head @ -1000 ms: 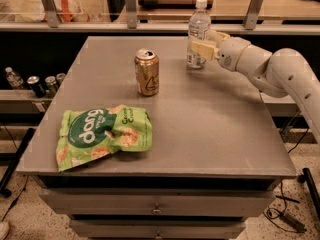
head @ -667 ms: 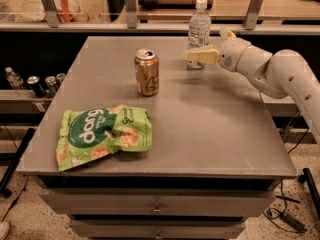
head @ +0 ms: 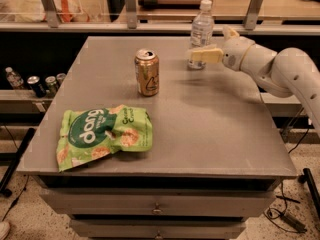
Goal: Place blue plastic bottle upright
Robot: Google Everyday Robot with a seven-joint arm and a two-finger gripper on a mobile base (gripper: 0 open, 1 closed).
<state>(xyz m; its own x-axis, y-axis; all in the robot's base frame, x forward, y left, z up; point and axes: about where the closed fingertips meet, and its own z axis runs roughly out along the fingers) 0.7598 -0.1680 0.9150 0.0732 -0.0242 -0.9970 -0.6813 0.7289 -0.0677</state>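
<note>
The blue plastic bottle (head: pixel 201 30), clear with a white cap and a pale label, stands upright near the far edge of the grey table (head: pixel 215 134). My gripper (head: pixel 217 44) is just to the right of the bottle at its lower half. Its fingers are spread apart: the near yellowish finger (head: pixel 205 55) crosses in front of the bottle's base, and the far finger (head: pixel 230 32) points up to the right of the bottle. The gripper is open and holds nothing.
A gold drink can (head: pixel 147 72) stands left of the bottle. A green snack bag (head: pixel 102 132) lies at the table's front left. Dark cans and a tiny bottle (head: pixel 35 82) sit on a low shelf to the left. A railing (head: pixel 150 26) runs behind the table.
The near finger has slid slightly right and away from the bottle's body. The bottle's top has tipped slightly to the right; the can and bag have not moved.
</note>
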